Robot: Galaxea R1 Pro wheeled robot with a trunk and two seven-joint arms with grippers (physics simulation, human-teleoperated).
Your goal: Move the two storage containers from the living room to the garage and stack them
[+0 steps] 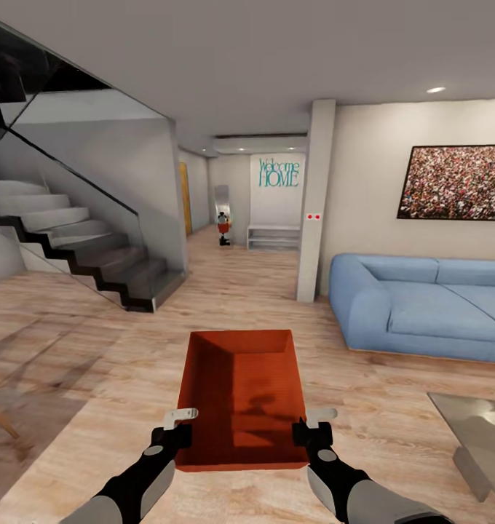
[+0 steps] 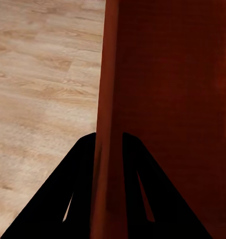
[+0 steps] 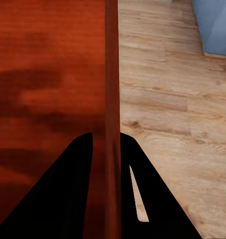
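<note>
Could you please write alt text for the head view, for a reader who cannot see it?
Two robot arms carry an empty orange-red storage container above light wood flooring, the left claw and right claw each clamped on a side wall. Ahead are a dark staircase, a blue sofa and a hallway with a "Welcome HOME" sign.

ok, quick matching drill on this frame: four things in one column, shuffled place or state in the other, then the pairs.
Things:
1. orange-red rectangular storage container
2. long light-blue sofa
3. dark staircase with pale treads
4. teal "Welcome HOME" wall lettering

Places or states:
A. on the far hallway wall
B. against the wall at the view's right
C. side walls pinched by the left hand and the right hand
D. at the view's left

Pairs: 1-C, 2-B, 3-D, 4-A
</note>
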